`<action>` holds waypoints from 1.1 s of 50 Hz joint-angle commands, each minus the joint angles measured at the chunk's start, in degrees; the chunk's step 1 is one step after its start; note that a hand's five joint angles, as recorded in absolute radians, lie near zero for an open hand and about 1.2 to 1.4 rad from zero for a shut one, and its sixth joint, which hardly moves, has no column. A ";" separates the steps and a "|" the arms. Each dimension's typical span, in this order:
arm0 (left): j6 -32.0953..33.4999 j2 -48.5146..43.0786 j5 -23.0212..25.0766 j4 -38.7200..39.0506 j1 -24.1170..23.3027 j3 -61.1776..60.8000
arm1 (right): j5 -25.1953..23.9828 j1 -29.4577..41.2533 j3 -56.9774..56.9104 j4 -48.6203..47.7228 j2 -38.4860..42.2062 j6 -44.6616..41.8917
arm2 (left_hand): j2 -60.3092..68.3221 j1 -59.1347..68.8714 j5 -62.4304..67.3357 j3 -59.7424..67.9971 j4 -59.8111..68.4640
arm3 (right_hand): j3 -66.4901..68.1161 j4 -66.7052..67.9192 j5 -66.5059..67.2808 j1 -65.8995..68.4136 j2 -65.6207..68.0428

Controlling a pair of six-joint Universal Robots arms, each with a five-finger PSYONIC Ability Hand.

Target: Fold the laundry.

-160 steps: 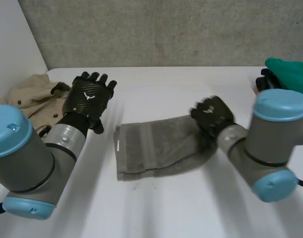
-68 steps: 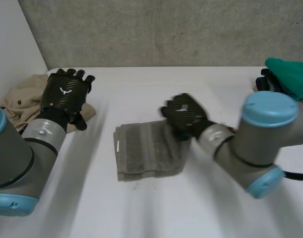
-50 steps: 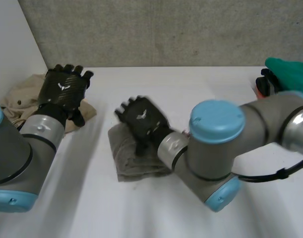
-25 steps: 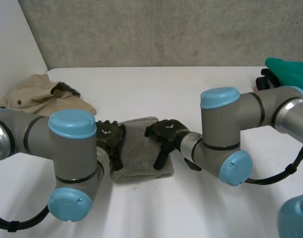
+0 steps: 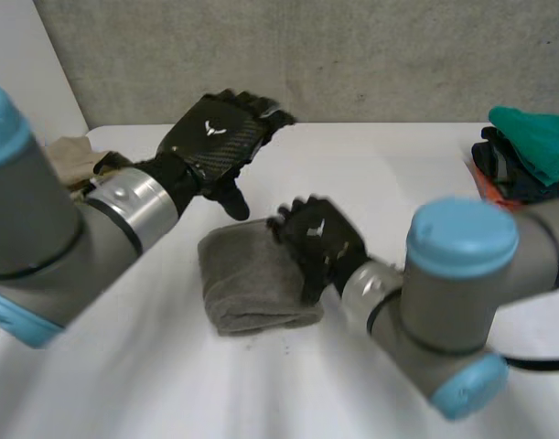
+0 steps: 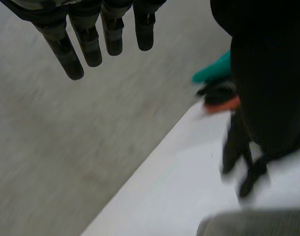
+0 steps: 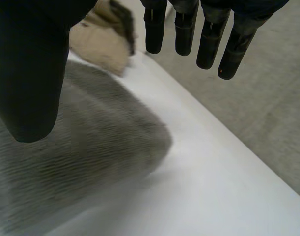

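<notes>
A grey towel (image 5: 247,285) lies folded into a compact block in the middle of the white table (image 5: 398,174). My right hand (image 5: 320,240) is over the towel's right edge, fingers straight and open. In the right wrist view the towel (image 7: 86,147) lies under the palm, between the thumb and the fingertips (image 7: 204,39), which hold nothing. My left hand (image 5: 220,135) hovers open above the table behind the towel's left part, apart from it. Its straight fingers (image 6: 86,44) are empty in the left wrist view.
A beige garment (image 5: 73,151) lies crumpled at the back left; it also sits just beyond the towel (image 7: 100,44). At the table's right edge is a pile of green, dark and orange clothes (image 5: 526,146), also in the left wrist view (image 6: 213,73). A grey wall backs the table.
The right hand carried the towel's right end over to the left, making it compact. My left hand came down beside the towel, then rose up and back. The right hand stays at the towel's right edge.
</notes>
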 commanded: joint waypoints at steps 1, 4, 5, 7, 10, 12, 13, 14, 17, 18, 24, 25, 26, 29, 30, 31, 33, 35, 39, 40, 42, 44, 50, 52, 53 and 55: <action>-1.58 1.99 16.95 -6.93 3.77 3.32 | 0.14 4.15 4.26 -5.54 6.03 -1.80 | 1.35 1.76 0.29 1.07 1.43 | -1.08 -2.08 -1.57 -0.48 -2.38; -1.94 2.07 16.96 -7.91 4.03 4.03 | 0.41 4.23 3.12 -7.73 8.06 -1.79 | 1.18 1.60 0.12 0.90 1.27 | -0.58 -1.58 -1.07 0.02 -1.88; -1.94 2.07 16.96 -7.83 4.03 4.03 | 0.41 4.32 2.85 -8.44 8.50 -1.80 | 1.18 1.59 0.12 0.90 1.26 | -0.08 -1.07 -0.57 0.53 -1.37; -1.94 2.07 16.96 -7.83 3.95 4.03 | 0.41 4.32 2.33 -9.93 9.47 -1.80 | 1.18 1.59 0.12 0.90 1.26 | 0.60 -0.40 0.11 1.20 -0.70; -1.94 1.99 16.87 -7.83 3.51 4.03 | 0.58 4.41 0.66 -11.96 10.79 -1.80 | 1.18 1.59 0.12 0.90 1.26 | 3.45 2.45 2.96 4.05 2.15; -1.94 1.81 16.87 -7.83 3.51 3.94 | 0.85 4.50 -1.35 -12.22 12.54 -1.62 | 1.18 1.59 0.12 0.90 1.26 | 10.64 9.64 10.15 11.24 9.34; -1.94 1.72 16.79 -7.83 3.51 3.94 | 0.85 4.50 -2.06 -12.22 13.25 -1.62 | 1.18 1.59 0.12 0.90 1.26 | 14.19 13.19 13.70 14.79 12.90; -1.94 1.64 16.70 -7.83 3.51 3.94 | 0.85 4.59 -2.68 -12.22 13.86 -1.62 | 1.18 1.59 0.12 0.90 1.26 | 18.06 17.06 17.56 18.66 16.76; -1.94 1.55 16.00 -7.83 3.33 3.33 | 0.94 4.50 -4.79 -12.40 15.45 -1.62 | 1.18 1.59 0.12 0.90 1.26 | 26.99 26.00 26.50 27.60 25.70; -1.94 1.55 15.82 -7.83 3.33 3.24 | 0.94 4.50 -5.23 -12.40 15.80 -1.62 | 1.01 1.43 -0.05 0.74 1.10 | 29.18 28.18 28.68 29.78 27.88; -1.85 1.28 14.94 -7.83 3.33 2.98 | 0.85 4.50 -7.87 -12.31 17.47 -1.44 | 1.01 1.43 -0.05 0.73 1.10 | 34.92 33.93 34.43 35.53 33.63; -1.85 1.37 14.94 -7.83 3.33 2.98 | 0.85 4.50 -8.05 -12.31 17.56 -1.53 | 1.18 1.59 0.12 0.90 1.26 | 34.08 33.09 33.59 34.69 32.79; -1.85 1.28 14.94 -7.83 3.33 2.98 | 0.67 4.50 -8.22 -12.31 17.74 -1.53 | 1.01 1.43 -0.05 0.74 1.10 | 33.41 32.41 32.92 34.01 32.11; -1.85 1.37 14.85 -7.83 3.59 3.06 | 0.50 4.59 -9.19 -11.61 18.26 -1.36 | 1.01 1.43 -0.05 0.73 1.10 | 26.04 25.04 25.54 26.64 24.74; -1.94 1.37 14.85 -7.83 3.68 3.06 | 0.50 4.50 -9.28 -11.35 18.27 -1.36 | 1.01 1.43 -0.05 0.73 1.10 | 21.51 20.51 21.01 22.11 20.21; -1.85 1.37 14.94 -7.83 3.77 3.06 | 0.50 4.59 -9.28 -11.00 18.27 -1.36 | 1.01 1.43 -0.05 0.73 1.10 | 17.80 16.80 17.30 18.40 16.50; -1.94 1.46 14.85 -7.83 3.86 3.06 | 0.50 4.59 -9.37 -9.50 18.00 -1.09 | 1.01 1.43 -0.05 0.73 1.10 | 10.21 9.22 9.72 10.82 8.92; -1.85 1.46 14.85 -7.83 3.86 2.98 | 0.32 4.59 -9.45 -7.23 17.65 -1.00 | 1.01 1.43 -0.05 0.73 1.10 | 5.83 4.84 5.34 6.44 4.54; -1.85 1.37 14.85 -7.83 3.95 2.89 | 0.23 4.50 -9.37 -3.62 16.78 -0.74 | 1.18 1.59 0.12 0.90 1.26 | 5.82 4.82 5.32 6.42 4.52; -1.85 1.37 14.94 -7.83 3.95 2.89 | 0.15 4.41 -9.28 -3.26 16.51 -0.74 | 1.01 1.43 -0.05 0.74 1.10 | 5.82 4.82 5.32 6.42 4.52; -1.85 1.37 14.94 -7.83 3.95 2.89 | 0.15 4.32 -9.10 -2.47 15.81 -0.74 | 1.01 1.43 -0.05 0.74 1.10 | 5.82 4.82 5.32 6.42 4.52; -1.85 1.37 14.94 -7.83 4.03 2.89 | 0.15 4.32 -9.10 -2.29 15.72 -0.83 | 1.18 1.59 0.12 0.90 1.26 | 5.65 4.65 5.16 6.25 4.35; -1.85 1.28 14.94 -7.91 4.03 2.89 | -0.03 4.41 -9.54 -2.38 16.15 -0.92 | 1.18 1.59 0.12 0.90 1.26 | 5.48 4.48 4.99 6.09 4.19; -1.94 1.28 14.94 -7.91 4.03 2.89 | -0.21 4.41 -9.63 -2.47 16.33 -1.00 | 1.18 1.59 0.12 0.90 1.26 | 5.65 4.65 5.16 6.25 4.35; -1.94 1.28 14.94 -7.91 4.03 2.80 | -0.21 4.41 -9.72 -2.55 16.51 -1.00 | 1.01 1.43 -0.05 0.74 1.10 | 5.81 4.82 5.32 6.42 4.52; -2.11 1.28 15.03 -7.91 4.12 2.80 | -0.21 4.41 -10.42 -2.47 17.29 -1.00 | 1.01 1.43 -0.05 0.73 1.10 | 5.65 4.65 5.16 6.25 4.35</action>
